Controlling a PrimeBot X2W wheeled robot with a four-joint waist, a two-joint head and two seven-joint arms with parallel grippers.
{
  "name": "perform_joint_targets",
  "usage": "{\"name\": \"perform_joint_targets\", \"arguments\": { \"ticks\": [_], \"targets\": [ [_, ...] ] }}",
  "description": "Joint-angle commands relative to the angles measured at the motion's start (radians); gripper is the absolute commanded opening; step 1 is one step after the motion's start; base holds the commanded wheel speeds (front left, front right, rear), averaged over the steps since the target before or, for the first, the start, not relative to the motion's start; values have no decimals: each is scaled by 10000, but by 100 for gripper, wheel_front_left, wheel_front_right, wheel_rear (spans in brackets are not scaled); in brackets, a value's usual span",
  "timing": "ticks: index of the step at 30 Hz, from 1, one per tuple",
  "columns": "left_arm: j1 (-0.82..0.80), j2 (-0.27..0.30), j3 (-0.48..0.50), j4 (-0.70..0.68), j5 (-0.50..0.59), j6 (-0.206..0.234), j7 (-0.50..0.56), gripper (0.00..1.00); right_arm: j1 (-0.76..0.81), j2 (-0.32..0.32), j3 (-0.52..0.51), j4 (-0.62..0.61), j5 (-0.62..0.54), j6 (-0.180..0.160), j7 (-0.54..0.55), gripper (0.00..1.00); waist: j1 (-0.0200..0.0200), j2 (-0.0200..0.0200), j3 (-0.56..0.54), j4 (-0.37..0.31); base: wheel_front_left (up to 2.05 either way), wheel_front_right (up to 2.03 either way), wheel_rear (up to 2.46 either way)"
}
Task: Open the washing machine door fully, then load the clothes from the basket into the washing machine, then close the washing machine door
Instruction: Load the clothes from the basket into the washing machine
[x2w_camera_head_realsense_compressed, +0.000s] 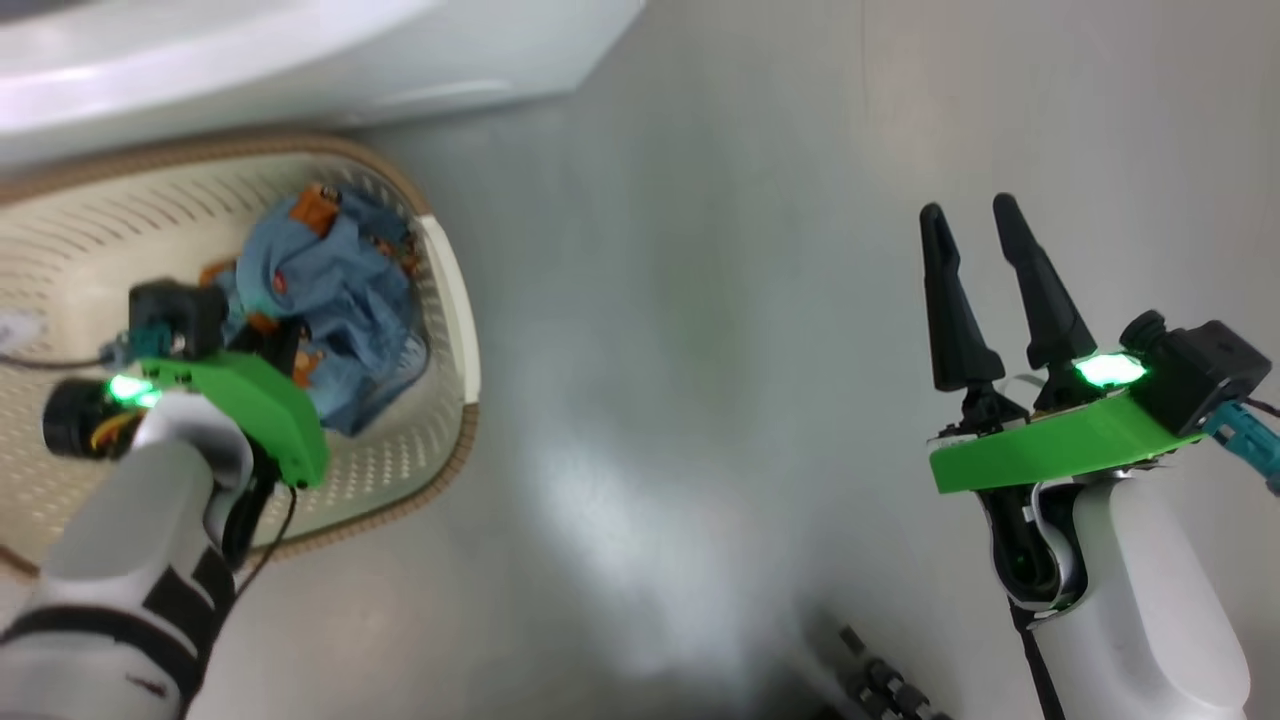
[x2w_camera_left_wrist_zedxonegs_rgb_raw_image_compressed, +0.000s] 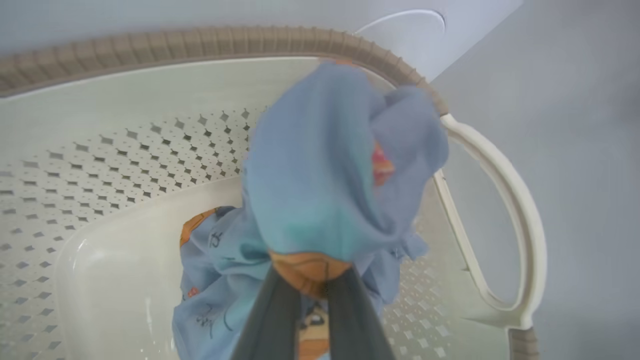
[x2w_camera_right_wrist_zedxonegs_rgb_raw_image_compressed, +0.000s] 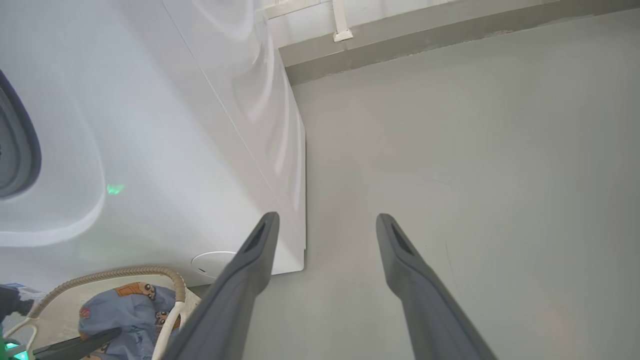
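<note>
The cream basket with a brown woven rim sits on the floor against the white washing machine. Inside lie the clothes, light blue fabric with orange-brown figures. My left gripper is down in the basket, shut on a bunched fold of the clothes, which rises above its fingertips. My right gripper hangs open over bare floor, well right of the basket, with nothing between its fingers. The right wrist view shows the machine's front and its grey rubber ring. The washing machine door is out of view.
Grey floor stretches between the basket and my right arm. The basket's looped handle faces the open floor. A round white cap sits at the machine's lower corner. A wall skirting runs beyond the machine.
</note>
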Motion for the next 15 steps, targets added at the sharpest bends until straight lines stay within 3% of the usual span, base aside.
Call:
{"name": "perform_joint_targets", "arguments": {
  "ticks": [1, 7, 15],
  "targets": [
    [354, 320, 352, -194, 11, -23, -65, 0, 465, 12, 129, -145, -147, 14, -48, 100, 0, 0, -861, 351, 0, 0, 0],
    [1526, 189, 1605, -954, 441, -23, -65, 0, 815, -6, 113, 221, -459, 14, -48, 100, 0, 0, -2240, 767, 0, 0, 0],
    [3178, -258, 3412, -2372, 1570, -23, -65, 0, 1572, -509, 218, 668, -463, 14, -48, 100, 0, 0, -4147, 1511, 0, 0, 0]
  ]
}}
